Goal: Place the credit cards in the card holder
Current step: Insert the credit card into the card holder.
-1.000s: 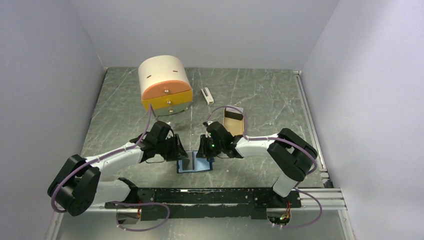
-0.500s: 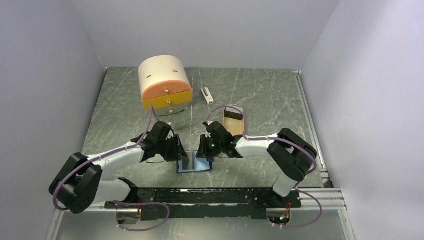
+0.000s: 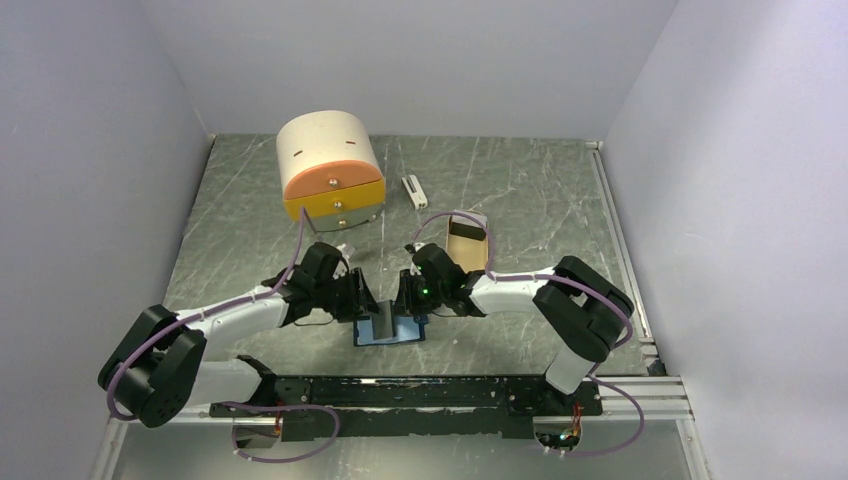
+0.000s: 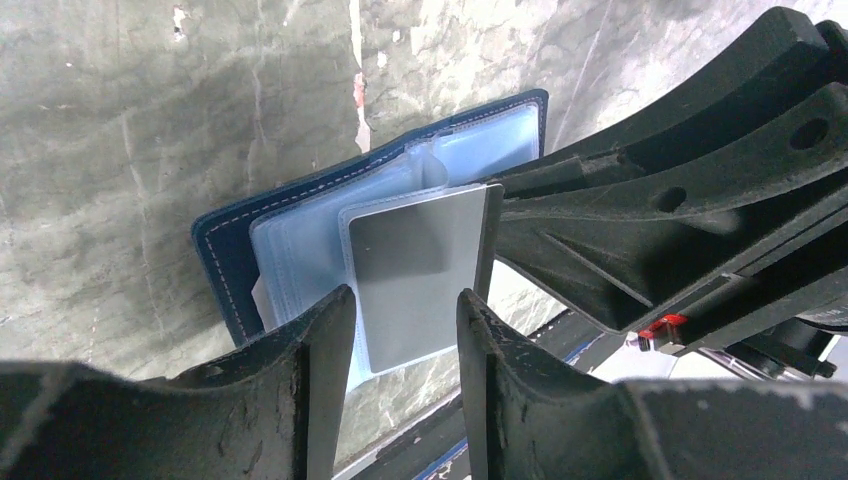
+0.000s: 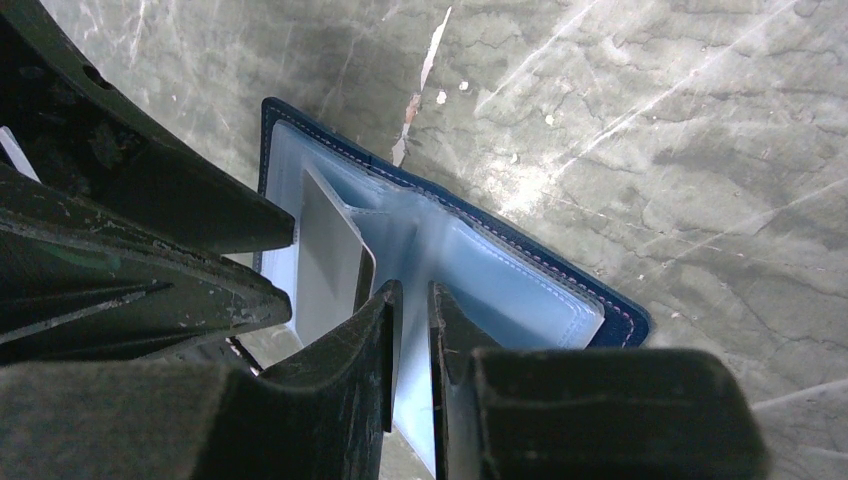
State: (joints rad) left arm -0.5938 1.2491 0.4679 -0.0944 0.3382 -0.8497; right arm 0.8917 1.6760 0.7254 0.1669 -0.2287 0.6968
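Observation:
The navy card holder (image 3: 408, 331) lies open near the table's front, its light-blue sleeves showing (image 4: 300, 250). One grey credit card (image 4: 420, 270) stands tilted in a clear sleeve, also seen edge-on in the right wrist view (image 5: 330, 260). My left gripper (image 4: 405, 300) is open, its fingertips either side of the card's near end; I cannot tell whether they touch it. My right gripper (image 5: 415, 290) is slightly open at the blue sleeves of the card holder (image 5: 560, 290). In the top view the two grippers, left (image 3: 366, 304) and right (image 3: 404, 300), meet over the holder.
A rounded cream drawer box (image 3: 330, 170) with orange and yellow fronts stands at the back left. A small white bar-shaped object (image 3: 413, 191) lies beside it. An open tan tin (image 3: 467, 242) sits behind my right arm. A metal rail (image 3: 620, 250) runs along the right edge.
My left gripper has edged right, closer to the card holder, and the card stands steeper in its sleeve. The right gripper has kept its place and is still slightly open.

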